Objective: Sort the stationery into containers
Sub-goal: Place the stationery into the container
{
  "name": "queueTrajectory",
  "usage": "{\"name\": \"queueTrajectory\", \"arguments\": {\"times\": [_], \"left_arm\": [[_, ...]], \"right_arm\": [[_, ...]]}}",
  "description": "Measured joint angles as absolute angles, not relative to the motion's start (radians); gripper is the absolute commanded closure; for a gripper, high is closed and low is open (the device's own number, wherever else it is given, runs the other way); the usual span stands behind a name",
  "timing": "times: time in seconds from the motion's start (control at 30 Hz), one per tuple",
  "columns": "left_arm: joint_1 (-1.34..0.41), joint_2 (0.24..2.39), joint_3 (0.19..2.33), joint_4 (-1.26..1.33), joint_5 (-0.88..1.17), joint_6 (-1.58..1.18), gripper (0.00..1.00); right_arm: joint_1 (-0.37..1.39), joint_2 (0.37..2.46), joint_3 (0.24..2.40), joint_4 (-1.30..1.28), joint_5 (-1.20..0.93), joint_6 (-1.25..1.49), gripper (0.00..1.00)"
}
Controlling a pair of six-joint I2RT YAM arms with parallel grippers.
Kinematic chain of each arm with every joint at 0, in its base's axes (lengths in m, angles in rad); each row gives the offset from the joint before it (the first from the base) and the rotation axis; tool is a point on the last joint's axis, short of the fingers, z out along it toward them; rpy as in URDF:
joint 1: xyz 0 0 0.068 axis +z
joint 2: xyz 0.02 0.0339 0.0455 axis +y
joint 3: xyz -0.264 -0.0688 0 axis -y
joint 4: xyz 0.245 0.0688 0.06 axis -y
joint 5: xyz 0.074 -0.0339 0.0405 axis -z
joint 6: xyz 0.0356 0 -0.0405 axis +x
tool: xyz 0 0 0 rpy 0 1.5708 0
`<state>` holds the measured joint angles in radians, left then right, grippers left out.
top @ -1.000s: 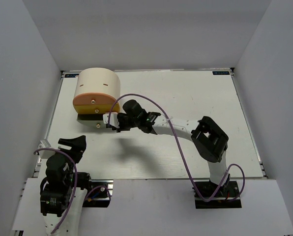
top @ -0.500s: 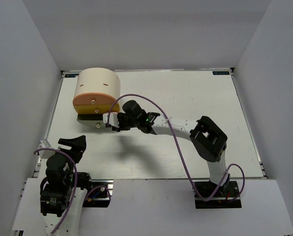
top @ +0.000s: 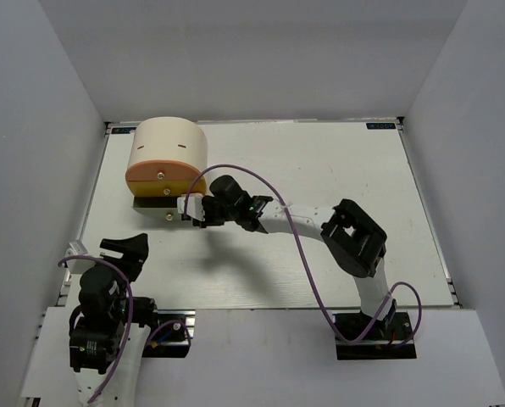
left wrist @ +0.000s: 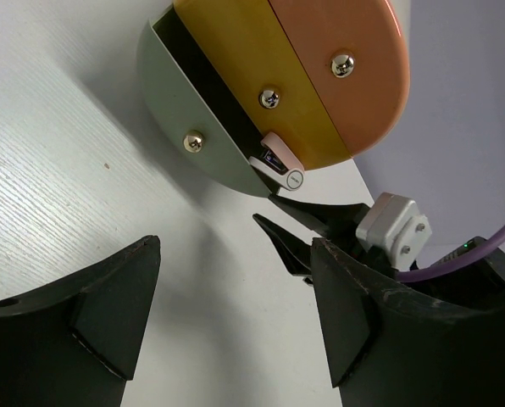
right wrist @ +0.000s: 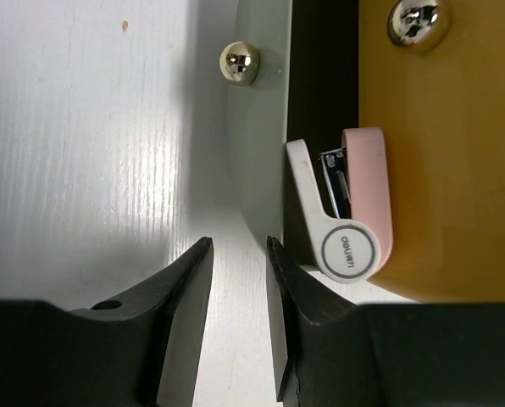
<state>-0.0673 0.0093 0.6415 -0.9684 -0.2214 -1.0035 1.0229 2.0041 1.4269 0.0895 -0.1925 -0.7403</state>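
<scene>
**Pink piece perched at the drawer's lip**

Grey-green bottom drawer [right wrist: 257,127] of the big cream half-cylinder box [top: 168,140] stands pulled out over the white desk [top: 320,161]. The small grey-and-pink plastic piece [right wrist: 347,212] sits in the drawer's open slot. It leans on the yellow drawer front [right wrist: 439,170] above, and its round end pokes past the rim. The right end effector [right wrist: 238,246] hovers right at the drawer's end, fingers a narrow slit apart, nothing in them. The left end effector [left wrist: 235,246] is parked well apart, spread wide, empty too. The danger now, I'd say: push that drawer shut and the protruding piece may wedge against the yellow front and jam it. A clumsy nudge could also flip it out onto the desk.
</scene>
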Motion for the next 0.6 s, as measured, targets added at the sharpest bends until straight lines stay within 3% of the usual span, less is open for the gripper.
{"name": "queueTrajectory", "arguments": {"times": [0.6], "left_arm": [[-0.067,0.009,0.641,-0.969,-0.221,-1.004,0.19]], "right_arm": [[1.023,2.02,1.425,0.117,-0.186,-0.74,0.62]]}}
